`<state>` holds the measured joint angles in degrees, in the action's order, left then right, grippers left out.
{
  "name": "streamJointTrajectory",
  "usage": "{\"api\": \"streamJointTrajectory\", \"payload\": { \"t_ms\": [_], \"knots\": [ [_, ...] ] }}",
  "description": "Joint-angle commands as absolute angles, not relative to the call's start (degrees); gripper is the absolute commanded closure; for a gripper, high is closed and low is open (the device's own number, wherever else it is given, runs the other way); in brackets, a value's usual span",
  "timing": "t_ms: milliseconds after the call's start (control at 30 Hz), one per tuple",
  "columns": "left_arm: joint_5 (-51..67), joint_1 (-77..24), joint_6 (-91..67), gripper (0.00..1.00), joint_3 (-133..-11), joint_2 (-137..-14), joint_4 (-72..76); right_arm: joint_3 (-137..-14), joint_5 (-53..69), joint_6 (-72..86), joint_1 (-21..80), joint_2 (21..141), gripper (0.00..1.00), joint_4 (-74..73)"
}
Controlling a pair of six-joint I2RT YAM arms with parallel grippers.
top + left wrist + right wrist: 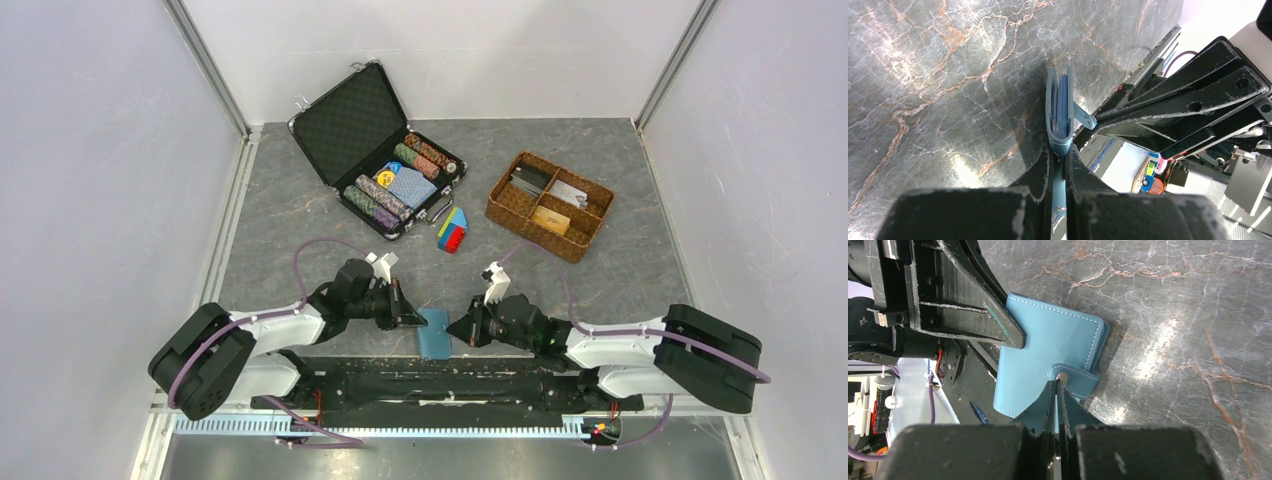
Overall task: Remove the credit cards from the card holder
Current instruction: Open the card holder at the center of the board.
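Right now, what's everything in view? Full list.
wallet: one, light blue, closed, near edge between the arms
case: one, black, open, far centre-left
poker chips: several rows, mixed colours, inside the case
card deck: one, blue-patterned, inside the case
toy blocks: one small stack, red, blue, yellow, green, just right of the case
tray: one, brown wicker, far right, small flat items in its compartments
table: one, grey marbled, under everything
left gripper: one, black, shut on the wallet's edge
right gripper: one, black, shut on the wallet's snap strap
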<state>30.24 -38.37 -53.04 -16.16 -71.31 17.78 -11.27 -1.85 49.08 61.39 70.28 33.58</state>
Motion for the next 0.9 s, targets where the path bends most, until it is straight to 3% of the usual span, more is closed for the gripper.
{"api": "streamJointTrajectory", "payload": {
  "t_ms": [0, 233, 300, 367, 433, 567, 867],
  "knots": [
    [30.20, -38.58, -48.86, 0.98, -18.40, -72.03, 15.90, -10.88, -4.39, 47.76, 60.66, 67.35, 1.00, 30.78],
    [28.34, -38.59, -46.81, 0.94, -20.14, -72.92, 12.37, -10.51, -9.69, 45.45, 59.62, 61.62, 1.00, 21.09],
    [27.29, -38.58, -46.52, 0.84, -21.09, -73.38, 11.04, -10.12, -10.45, 45.27, 59.51, 59.71, 1.00, 19.87],
    [25.36, -38.58, -45.60, 0.68, -22.68, -73.61, 7.45, -9.60, -10.11, 45.55, 59.50, 58.12, 1.00, 19.91],
    [22.65, -38.54, -44.51, 0.45, -24.65, -73.04, 3.05, -8.91, -8.60, 46.24, 59.56, 56.90, 1.00, 21.23],
    [16.68, -38.74, -42.86, 0.25, -28.16, -69.59, -6.59, -6.26, -5.83, 49.45, 59.51, 54.79, 1.00, 26.39],
    [10.13, -44.26, -39.56, 0.18, -37.91, -70.18, -17.93, -4.50, -7.44, 50.21, 59.50, 51.57, 1.00, 27.21]
  ]
}}
